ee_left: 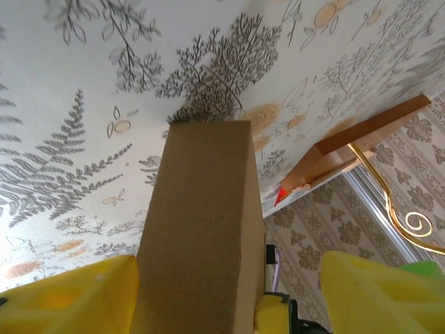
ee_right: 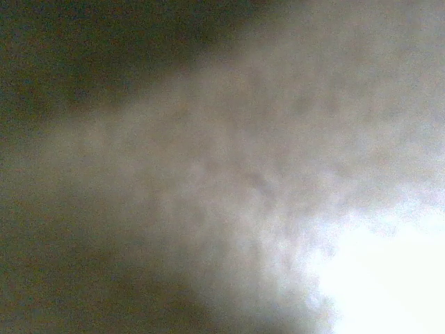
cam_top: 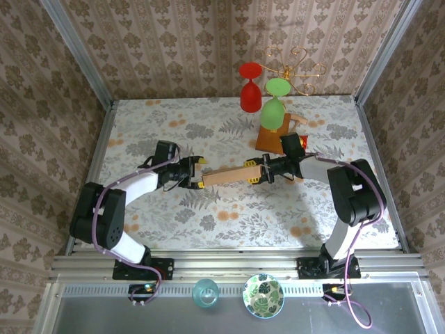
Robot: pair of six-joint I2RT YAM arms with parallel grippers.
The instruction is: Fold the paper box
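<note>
1. Nearest, on the metal ledge (cam_top: pixel 90 289) below the table: two dishes side by side, not touching. One clear teal glass bowl (cam_top: pixel 205 293) on the left, one green leaf-patterned bowl (cam_top: pixel 263 296) on the right.
2. Next, two arms bolted at the near edge of the flower-patterned table (cam_top: pixel 174 118): left arm (cam_top: pixel 111 216) and right arm (cam_top: pixel 351 202), both black and white, both bent inward toward mid-table.
3. At mid-table, one paper box (cam_top: pixel 231 175): tan cardboard, seen from above as a long narrow strip between the two grippers, its left end slightly nearer than its right.
4. Left gripper (cam_top: pixel 199 173) at the box's left end, released. Two yellow fingers (ee_left: pixel 66 299) spread wide in the left wrist view, with the box running away between them. Touching or nearly touching the finger on that picture's left, with a clear gap to the other.
5. Right gripper (cam_top: pixel 264 170) at the box's right end, yellow fingers meeting the cardboard in the top view. Right wrist picture too blurred to help, but clenched on the box.
6. Just beyond the right gripper, one orange-brown wooden stand (cam_top: pixel 272 138), bearing two stemmed glasses: one red glass (cam_top: pixel 250 90) and one green glass (cam_top: pixel 276 103), with gold wire curls (cam_top: pixel 297 66) above them.
7. Farthest, three walls (cam_top: pixel 181 42) in tan damask wallpaper enclosing the table.
</note>
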